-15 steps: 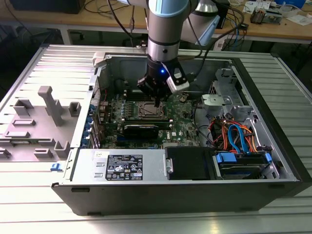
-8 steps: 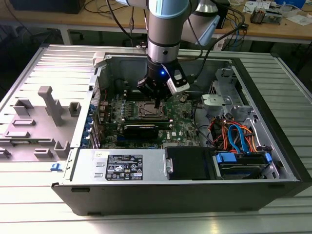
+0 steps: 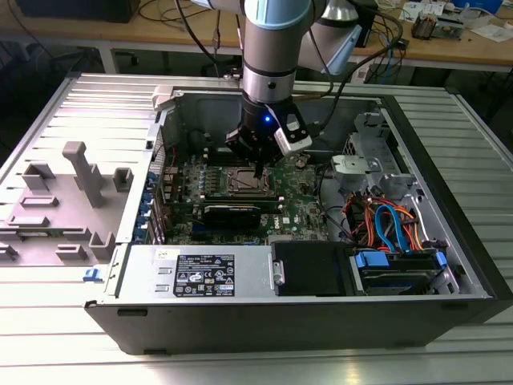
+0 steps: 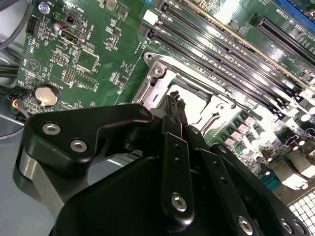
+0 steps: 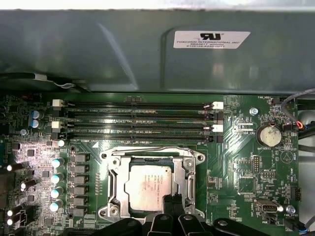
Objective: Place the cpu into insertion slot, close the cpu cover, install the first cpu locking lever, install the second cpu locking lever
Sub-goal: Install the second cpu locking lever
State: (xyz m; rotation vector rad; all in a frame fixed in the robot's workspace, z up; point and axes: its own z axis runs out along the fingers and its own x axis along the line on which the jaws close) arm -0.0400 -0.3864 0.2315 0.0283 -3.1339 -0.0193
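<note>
Now black fingers (image 5: 173, 204) together, tips at silver cpu cover (image 5: 114, 184) over pale square cpu (image 5: 146, 184).

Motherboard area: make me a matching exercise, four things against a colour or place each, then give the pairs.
Things:
1. cpu
2. cpu cover
3. coin battery
4. gripper

Descriptions:
A. round, silvery, on the green board
B. silver frame lying around the chip
C. black, tips at the socket's edge
D. pale square seated in the insertion slot

Pairs: 1-D, 2-B, 3-A, 4-C
</note>
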